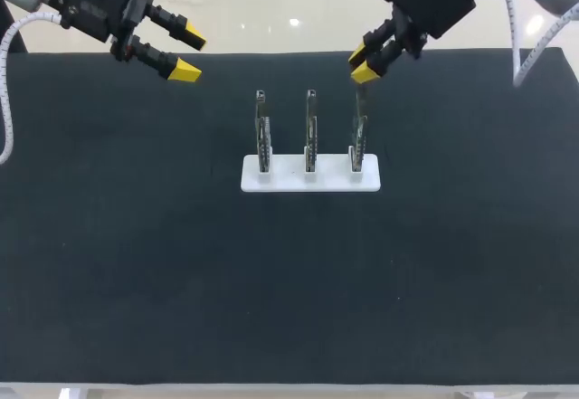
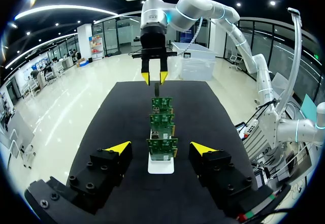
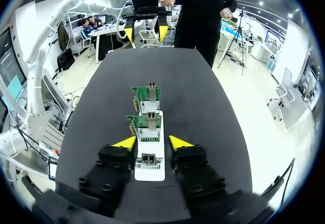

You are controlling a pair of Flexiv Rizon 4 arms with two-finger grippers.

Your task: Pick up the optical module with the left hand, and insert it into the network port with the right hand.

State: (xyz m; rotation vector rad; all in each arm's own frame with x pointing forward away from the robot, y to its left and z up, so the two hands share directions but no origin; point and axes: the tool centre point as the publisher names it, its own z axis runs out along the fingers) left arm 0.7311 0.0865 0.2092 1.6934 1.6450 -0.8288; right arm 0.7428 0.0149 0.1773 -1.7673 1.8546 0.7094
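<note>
Three upright green network cards stand in a row on a white base [image 1: 285, 180] at mid-table. From the port of the right card [image 1: 359, 137] a thin dark optical module [image 1: 360, 96] sticks straight up. My right gripper [image 1: 362, 64] hangs just over it, open; its yellow tips flank the module [image 3: 149, 158] without touching it. In the left wrist view the module [image 2: 157, 89] rises from the farthest card, just below the right gripper [image 2: 154, 77]. My left gripper [image 1: 190, 53] is at the back left, open and holding nothing, well away from the cards.
The left card [image 1: 261, 132] and middle card [image 1: 310, 132] stand close beside the right one, each with a metal port cage on top. Black cloth [image 1: 136, 263] covers the whole table around the base.
</note>
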